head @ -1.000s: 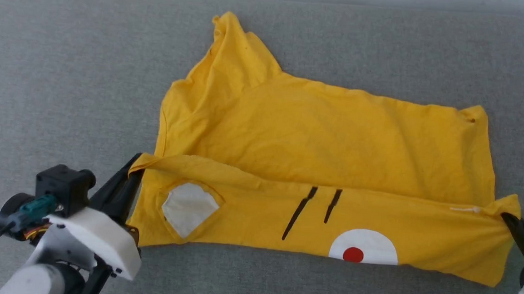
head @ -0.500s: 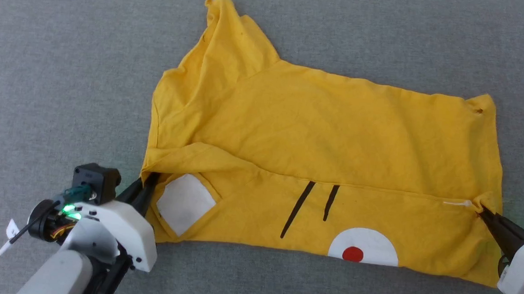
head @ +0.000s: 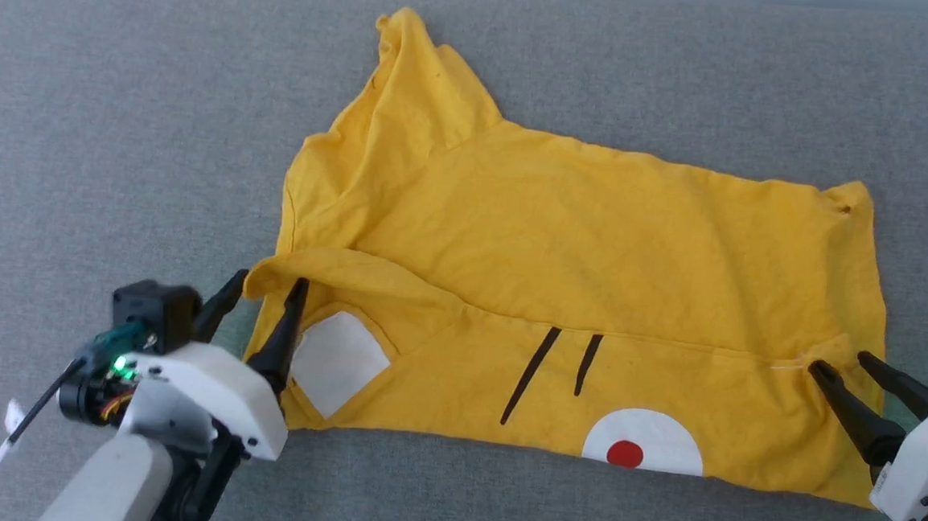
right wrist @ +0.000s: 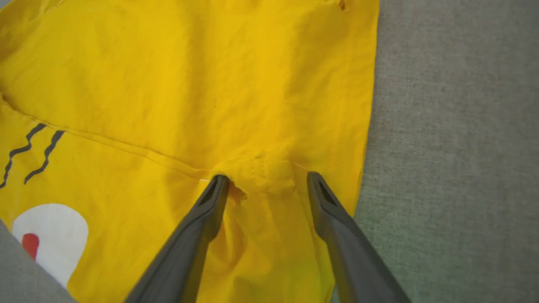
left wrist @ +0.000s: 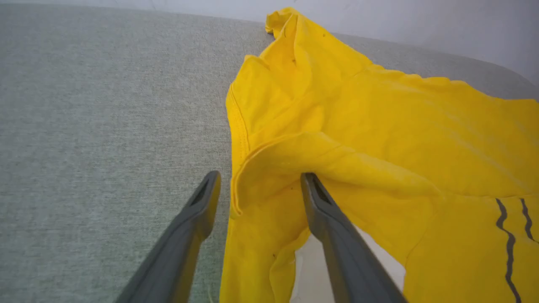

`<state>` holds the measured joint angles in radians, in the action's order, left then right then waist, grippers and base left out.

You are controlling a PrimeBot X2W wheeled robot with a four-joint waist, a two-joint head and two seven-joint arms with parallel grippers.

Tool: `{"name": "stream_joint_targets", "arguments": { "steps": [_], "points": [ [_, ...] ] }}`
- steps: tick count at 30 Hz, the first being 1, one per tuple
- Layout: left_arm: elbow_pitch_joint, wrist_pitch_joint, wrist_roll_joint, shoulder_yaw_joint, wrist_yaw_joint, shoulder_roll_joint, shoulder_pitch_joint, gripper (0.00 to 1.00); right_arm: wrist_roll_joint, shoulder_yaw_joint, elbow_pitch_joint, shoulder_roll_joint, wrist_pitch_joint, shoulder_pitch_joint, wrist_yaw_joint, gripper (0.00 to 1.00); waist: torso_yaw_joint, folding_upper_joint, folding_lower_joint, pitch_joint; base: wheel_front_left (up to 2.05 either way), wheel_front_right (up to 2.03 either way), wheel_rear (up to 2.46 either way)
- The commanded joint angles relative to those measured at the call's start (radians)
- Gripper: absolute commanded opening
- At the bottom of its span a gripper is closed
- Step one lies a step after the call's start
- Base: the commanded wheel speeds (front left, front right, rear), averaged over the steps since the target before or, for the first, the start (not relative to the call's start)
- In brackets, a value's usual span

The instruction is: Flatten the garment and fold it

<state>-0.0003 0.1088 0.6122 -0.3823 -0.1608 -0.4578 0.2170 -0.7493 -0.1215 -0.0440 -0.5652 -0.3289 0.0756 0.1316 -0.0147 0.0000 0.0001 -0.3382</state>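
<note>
The bright yellow garment [head: 561, 258] lies on the grey surface with its near strip folded over, showing white patches, a red dot and two black marks. One sleeve points to the far left. My left gripper [head: 267, 285] stands open at the fold's left corner, its fingers either side of the curled edge [left wrist: 261, 168]. At the fold's right end, over the puckered cloth [right wrist: 265, 172], my right gripper [head: 840, 362] is open too. Neither one grips the garment [left wrist: 379, 126], which rests slack in the right wrist view [right wrist: 189, 84].
Grey fabric surface [head: 119, 110] spreads all round the garment, with free room on the left, far side and near edge. A pale wall [left wrist: 421, 21] rises beyond the surface in the left wrist view.
Both grippers were shut on the folded edge's corners and have opened, letting the cloth go. The fold has settled onto the garment. The head camera has shifted slightly.
</note>
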Motion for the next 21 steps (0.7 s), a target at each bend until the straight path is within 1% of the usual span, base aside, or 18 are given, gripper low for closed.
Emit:
{"name": "stream_joint_targets", "arguments": {
  "steps": [1,4,6,10,12,14,18,21],
  "points": [
    [-0.016,-0.017,0.004,0.011,-0.013,-0.002,-0.031,1.0,-0.006,0.001,0.014,-0.011,0.003,-0.009,-0.001,1.0,-0.002,0.0,-0.0001,0.03,0.0,0.0,0.0],
    [-0.081,-0.052,0.012,0.047,-0.042,-0.013,-0.091,1.0,-0.012,0.033,0.059,-0.016,-0.005,-0.048,-0.001,1.0,-0.005,0.0,-0.0001,0.063,0.0,0.0,0.0],
    [-0.139,-0.08,0.013,0.076,-0.074,-0.019,-0.141,1.0,-0.003,0.07,0.095,-0.015,-0.015,-0.089,-0.001,1.0,-0.007,0.0,-0.0001,0.087,0.0,0.0,0.0],
    [-0.246,-0.134,-0.001,0.122,-0.139,-0.021,-0.242,1.0,0.038,0.172,0.177,0.027,-0.019,-0.176,-0.001,1.0,-0.01,0.0,-0.0001,0.122,0.0,0.0,0.0],
    [-0.286,-0.163,-0.021,0.135,-0.168,-0.021,-0.281,1.0,0.082,0.215,0.22,0.055,-0.008,-0.207,-0.001,1.0,-0.012,0.0,-0.0001,0.135,0.0,0.0,0.0],
    [-0.321,-0.211,-0.043,0.148,-0.195,-0.008,-0.31,1.0,0.141,0.25,0.259,0.088,0.022,-0.227,-0.001,1.0,-0.013,0.0,-0.0001,0.145,0.0,0.0,0.0],
    [-0.355,-0.307,-0.072,0.156,-0.227,0.038,-0.353,1.0,0.234,0.289,0.309,0.183,0.109,-0.249,-0.001,1.0,-0.009,0.0,-0.0001,0.159,0.0,0.0,0.0],
    [-0.345,-0.345,-0.099,0.154,-0.243,0.076,-0.381,1.0,0.304,0.293,0.322,0.25,0.18,-0.265,-0.001,1.0,-0.005,0.0,-0.0001,0.165,0.0,0.0,0.0]
  ]
}}
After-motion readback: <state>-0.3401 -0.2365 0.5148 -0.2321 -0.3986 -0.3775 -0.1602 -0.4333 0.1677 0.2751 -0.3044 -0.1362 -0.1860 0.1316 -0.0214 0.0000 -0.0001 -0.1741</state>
